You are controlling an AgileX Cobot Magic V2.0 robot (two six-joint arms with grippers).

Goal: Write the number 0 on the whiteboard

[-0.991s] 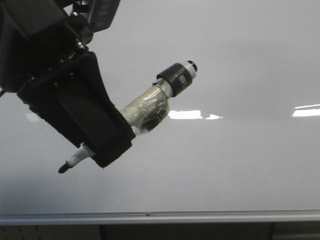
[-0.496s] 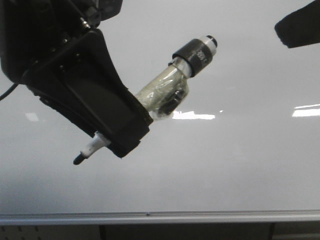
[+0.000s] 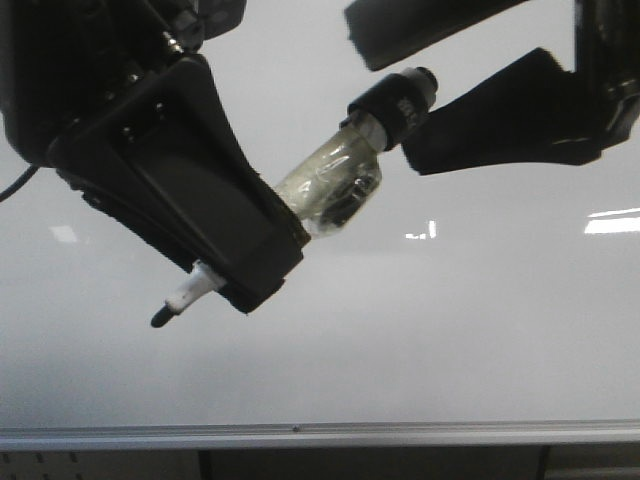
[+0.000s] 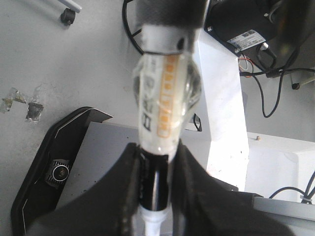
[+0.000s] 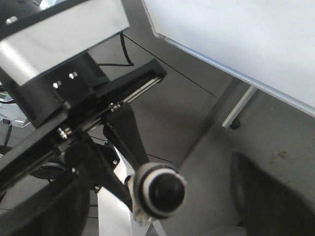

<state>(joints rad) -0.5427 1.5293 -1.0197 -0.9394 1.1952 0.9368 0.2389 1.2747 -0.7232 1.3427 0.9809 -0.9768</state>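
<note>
The whiteboard [image 3: 480, 320] fills the front view, glossy and pale, with a silver rail [image 3: 320, 433] along its lower edge. No number 0 shows on it. My left gripper [image 3: 245, 275] is shut on a marker [image 3: 330, 190] whose body is wrapped in clear tape; the black tip [image 3: 160, 318] points down-left, well clear of the board. The left wrist view shows the marker [image 4: 165, 93] clamped between the fingers [image 4: 123, 187]. My right gripper [image 3: 395, 100] is open, its two fingers either side of the marker's black back end [image 5: 160, 191].
The board's bright light reflections [image 3: 612, 222] lie at mid-height on the right. In the right wrist view the board's corner [image 5: 246, 39] stands above a grey floor, and the left arm's body [image 5: 64, 59] is close by. Cables [image 4: 268, 88] and a white stand show below.
My right gripper has come in from the upper right, and its open fingers now flank the marker's back end. The left gripper shifted right, then held nearly still.
</note>
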